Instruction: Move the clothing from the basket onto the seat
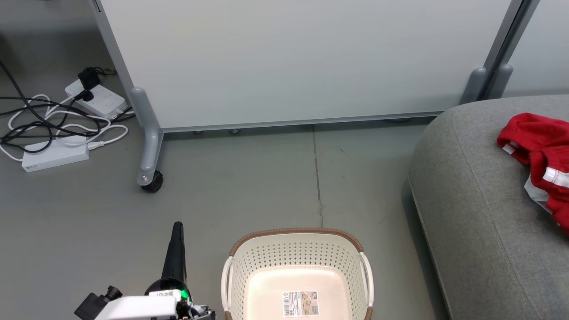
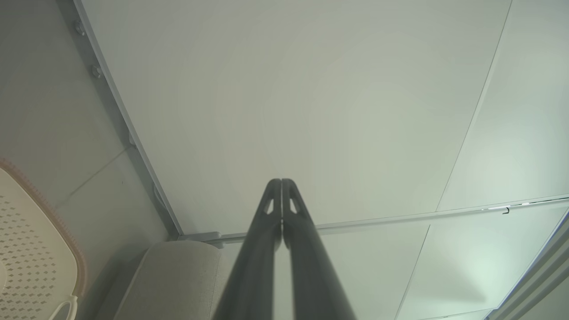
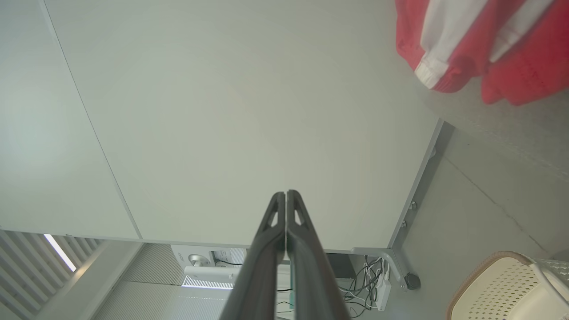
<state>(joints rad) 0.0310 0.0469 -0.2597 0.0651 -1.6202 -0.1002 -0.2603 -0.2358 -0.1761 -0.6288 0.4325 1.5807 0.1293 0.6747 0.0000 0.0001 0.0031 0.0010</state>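
You see the clothing (image 1: 540,155) lying on the seat (image 1: 471,213) at the right, the basket (image 1: 295,255) on the floor near you, and the left gripper (image 1: 177,227) and right gripper (image 3: 285,195) pressed closed, holding nothing.

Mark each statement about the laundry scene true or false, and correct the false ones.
1. The basket stands on the floor beside the seat. True.
2. The clothing lies in the basket. False: it lies on the seat; the basket's bottom is bare but for a sticker.
3. The left gripper is shut. True.
4. The right gripper grips the clothing. False: it is shut on nothing, apart from the clothing.
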